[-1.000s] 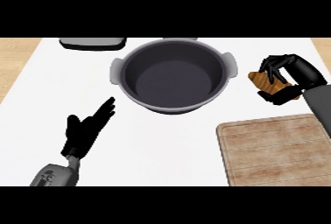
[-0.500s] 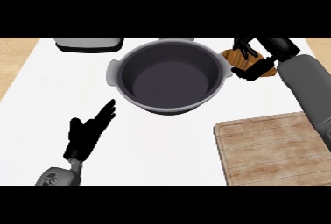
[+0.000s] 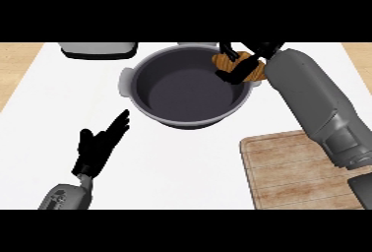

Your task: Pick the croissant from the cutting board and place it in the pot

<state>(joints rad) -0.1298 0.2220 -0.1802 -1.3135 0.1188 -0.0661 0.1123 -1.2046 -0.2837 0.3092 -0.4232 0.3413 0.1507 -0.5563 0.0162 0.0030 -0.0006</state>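
My right hand (image 3: 243,61) is curled round the brown croissant (image 3: 234,64) and holds it above the far right rim of the dark grey pot (image 3: 138,83). The pot stands at the middle back of the white counter and its inside looks bare. The wooden cutting board (image 3: 298,172) lies at the lower right with nothing on it, partly hidden by my right forearm. My left hand (image 3: 98,145) rests open at the lower left, fingers straight and pointing toward the pot.
A grey and black appliance (image 3: 98,49) sits at the back left edge. Wooden strips of countertop (image 3: 18,64) show on both sides of the white surface.
My right hand has carried the croissant up and to the left, from beside the pot to over its far right rim. The left hand has stayed still.
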